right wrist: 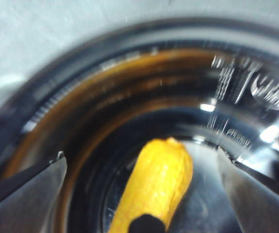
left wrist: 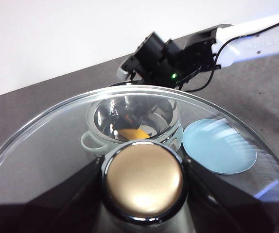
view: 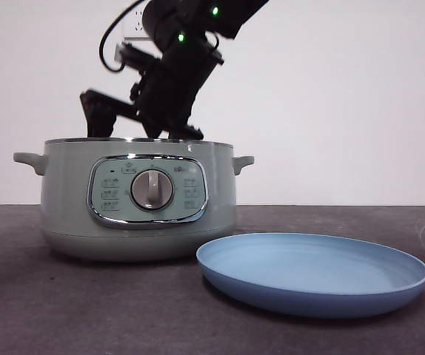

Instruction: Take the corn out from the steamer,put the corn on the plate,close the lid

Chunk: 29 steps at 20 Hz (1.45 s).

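The right gripper point(right wrist: 144, 194) is hanging wide open inside the steamer point(view: 138, 200), straddling the corn point(right wrist: 156, 182); the left gripper point(left wrist: 143, 182) is gripping the lid point(left wrist: 57, 141) — aloft, by its knob.

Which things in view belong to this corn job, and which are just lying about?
Part of the job:
- corn, inside the steamer
- plate, bare, beside the steamer
- lid, held off the steamer by the left gripper
- right gripper, open, reaching into the steamer

Just there:
- wall socket
- table
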{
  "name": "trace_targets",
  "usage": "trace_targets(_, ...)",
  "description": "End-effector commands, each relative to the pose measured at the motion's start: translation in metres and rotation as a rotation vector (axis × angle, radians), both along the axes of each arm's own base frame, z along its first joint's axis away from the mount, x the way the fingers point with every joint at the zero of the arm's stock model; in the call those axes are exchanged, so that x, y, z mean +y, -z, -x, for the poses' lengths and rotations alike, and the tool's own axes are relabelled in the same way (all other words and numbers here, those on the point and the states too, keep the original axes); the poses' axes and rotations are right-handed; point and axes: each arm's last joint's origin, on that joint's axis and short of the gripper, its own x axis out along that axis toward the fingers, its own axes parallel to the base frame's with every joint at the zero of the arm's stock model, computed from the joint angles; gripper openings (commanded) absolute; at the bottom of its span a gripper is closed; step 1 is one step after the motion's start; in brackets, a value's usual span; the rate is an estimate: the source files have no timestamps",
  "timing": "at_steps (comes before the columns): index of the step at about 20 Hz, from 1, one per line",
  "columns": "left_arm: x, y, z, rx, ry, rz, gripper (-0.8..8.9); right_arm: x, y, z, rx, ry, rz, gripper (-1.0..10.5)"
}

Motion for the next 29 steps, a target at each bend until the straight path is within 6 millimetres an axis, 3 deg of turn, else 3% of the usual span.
trace_targets(1,0.002,0.002,0.007,0.026,0.001,-0.002,-0.08,0.004,0.015,-0.003,0.022,0.016,0.019,5.9)
trace_targets(8,0.002,0.002,0.007,0.026,0.0,-0.002,-0.08,0.007,0.039,-0.004,0.062,0.019,0.069,5.2)
trace_targets(12,0.002,0.002,0.007,0.026,0.0,-0.002,-0.08,0.013,0.042,-0.001,0.046,-0.013,0.075,0.2)
trace_targets(14,0.002,0.002,0.007,0.026,0.0,-0.002,-0.08,0.013,0.036,0.0,0.034,-0.016,0.065,-0.1)
trace_targets(16,0.002,0.002,0.007,0.026,0.0,-0.002,-0.08,0.012,0.011,0.004,-0.011,-0.013,0.03,-0.1)
trace_targets(18,0.002,0.001,0.006,0.017,0.001,0.001,-0.08,0.004,-0.033,0.012,-0.083,-0.002,-0.027,-0.1)
trace_targets(21,0.002,0.0,0.006,-0.001,0.002,0.007,-0.08,-0.032,-0.112,0.044,-0.142,0.029,-0.056,-0.1)
trace_targets(23,0.002,0.0,0.006,0.0,0.009,0.008,-0.08,-0.062,-0.152,0.067,-0.168,0.088,-0.026,-0.1)
trace_targets(25,0.002,0.0,0.006,0.0,0.019,0.008,-0.08,-0.091,-0.179,0.087,-0.17,0.103,-0.009,-0.1)
trace_targets(29,0.002,0.0,0.005,0.0,0.031,0.008,-0.08,-0.138,-0.198,0.107,-0.137,0.148,0.051,-0.1)
